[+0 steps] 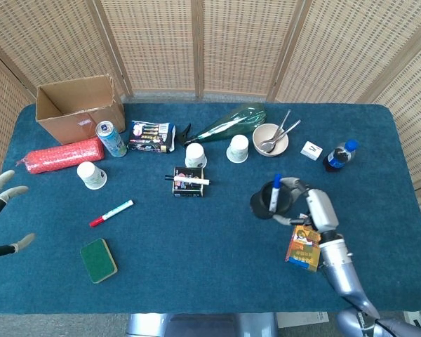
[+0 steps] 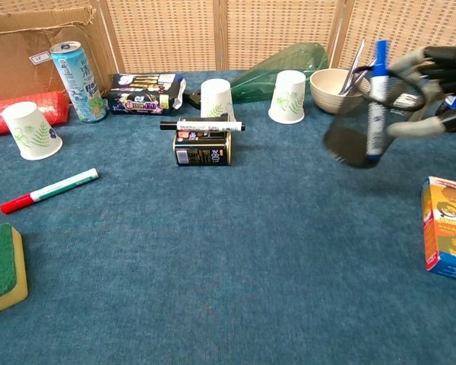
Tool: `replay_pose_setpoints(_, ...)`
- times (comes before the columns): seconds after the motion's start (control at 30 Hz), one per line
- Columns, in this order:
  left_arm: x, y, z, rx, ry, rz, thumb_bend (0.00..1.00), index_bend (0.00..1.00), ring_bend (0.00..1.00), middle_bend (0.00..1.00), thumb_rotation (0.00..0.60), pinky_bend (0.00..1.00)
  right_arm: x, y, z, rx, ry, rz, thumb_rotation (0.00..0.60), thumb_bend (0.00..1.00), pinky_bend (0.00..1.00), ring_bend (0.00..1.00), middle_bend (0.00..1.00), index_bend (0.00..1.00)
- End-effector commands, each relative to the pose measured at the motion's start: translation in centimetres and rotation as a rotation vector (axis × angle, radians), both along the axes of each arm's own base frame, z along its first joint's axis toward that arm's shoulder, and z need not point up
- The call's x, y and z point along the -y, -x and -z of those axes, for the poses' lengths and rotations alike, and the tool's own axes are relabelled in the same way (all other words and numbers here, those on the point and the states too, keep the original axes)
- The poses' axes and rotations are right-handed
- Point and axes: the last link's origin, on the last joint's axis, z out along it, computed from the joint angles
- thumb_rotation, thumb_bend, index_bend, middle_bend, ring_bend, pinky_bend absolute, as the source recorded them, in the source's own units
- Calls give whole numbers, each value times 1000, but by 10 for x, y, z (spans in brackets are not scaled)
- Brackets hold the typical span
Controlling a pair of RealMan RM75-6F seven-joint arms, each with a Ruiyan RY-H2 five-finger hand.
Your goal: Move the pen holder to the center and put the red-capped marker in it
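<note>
1. Woven wicker screens stand behind a table covered in blue cloth.
2. Over the right part of that cloth, the right hand grips the black mesh pen holder by its rim. The holder is tilted, with its base toward the table's middle, and in the chest view it hangs clear of the cloth.
3. Inside the holder sits a blue-capped marker, leaning with the tilt.
4. Just below the right hand lies a yellow and red box, flat on the cloth.
5. Behind the hand are a beige bowl holding metal utensils, a small white box and a dark bottle with a blue cap.
6. Toward the middle, a black marker with a white barrel rests across a small dark tin, with two white paper cups and a green bag behind it.
7. Well to the left, the red-capped marker lies flat on the cloth, near a green sponge and a third paper cup.
8. At the far left edge, the left hand holds nothing, its fingers spread apart.
9. In the back left corner stand a cardboard box, a drink can, a red mesh roll and a dark snack packet.
</note>
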Motion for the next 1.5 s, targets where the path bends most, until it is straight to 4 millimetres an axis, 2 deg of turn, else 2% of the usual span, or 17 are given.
replay_pose_setpoints(0.03,0,0,-1,-2,-3,2,185,214,0,0,600,0,-14,-27,10,-19,-33,-91,600,0,383,534,522,385)
replay_pose_setpoints(0.37,1,4,-3,1,-4,-5,184,214,0,0,600,0,-25,-95,58,-35,-106,-249,600,0,383,534,520,385)
replay_pose_setpoints(0.5,1,5,-4,4,-5,-6,184,214,0,0,600,0,-26,-116,73,-26,-143,-277,600,0,383,534,518,381)
replay_pose_setpoints(0.6,0,9,-6,4,-9,-16,184,214,0,0,600,0,-26,-140,94,-28,-190,-304,600,0,383,534,518,380)
replay_pose_setpoints(0.67,-1,11,-6,8,-10,-19,184,214,0,0,600,0,-24,-149,102,-33,-198,-302,600,0,383,534,518,379)
replay_pose_setpoints(0.87,-1,15,-7,10,-12,-25,185,214,0,0,600,0,-12,-161,122,-65,-211,-269,600,0,383,533,516,378)
replay_pose_setpoints(1.07,-2,16,-8,5,-16,-26,185,215,0,0,600,0,-7,-161,141,-93,-233,-240,600,0,383,533,516,380)
replay_pose_setpoints(1.33,-2,20,-7,7,-13,-38,184,215,0,0,600,0,-9,-161,152,-86,-218,-225,600,0,383,525,507,368)
replay_pose_setpoints(1.4,-2,21,-7,9,-12,-40,185,215,0,0,600,0,-10,-161,152,-84,-217,-229,600,0,383,498,470,322)
replay_pose_setpoints(1.47,-2,22,-7,11,-11,-41,185,215,0,0,600,0,-12,-160,152,-82,-216,-237,600,0,383,437,387,231)
replay_pose_setpoints(1.5,-2,22,-7,13,-10,-41,184,215,0,0,600,0,-13,-160,152,-80,-220,-241,600,0,377,381,315,165)
